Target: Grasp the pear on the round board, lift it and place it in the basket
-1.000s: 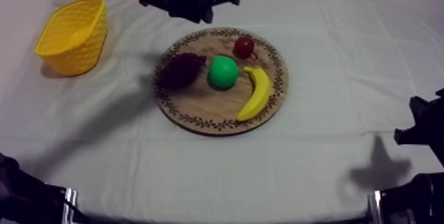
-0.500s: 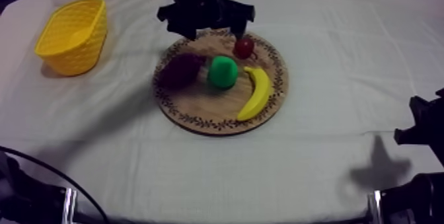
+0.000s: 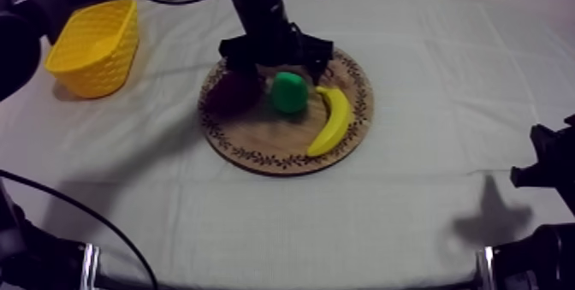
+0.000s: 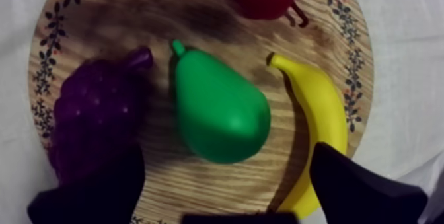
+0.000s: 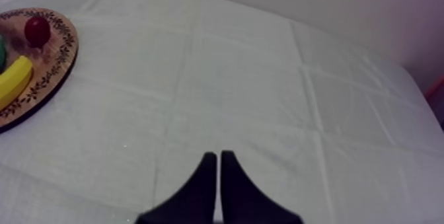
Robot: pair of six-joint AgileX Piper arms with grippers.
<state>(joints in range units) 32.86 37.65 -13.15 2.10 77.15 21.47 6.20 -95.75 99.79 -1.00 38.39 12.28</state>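
Pear [image 4: 221, 114] flat on board [image 4: 198, 22], long axis stem-first towards grapes [image 4: 99, 114], beneath wide-open left end effector [image 4: 224, 157].

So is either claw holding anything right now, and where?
Nothing yet. The left gripper hangs open over the pear; the right gripper is shut, empty.
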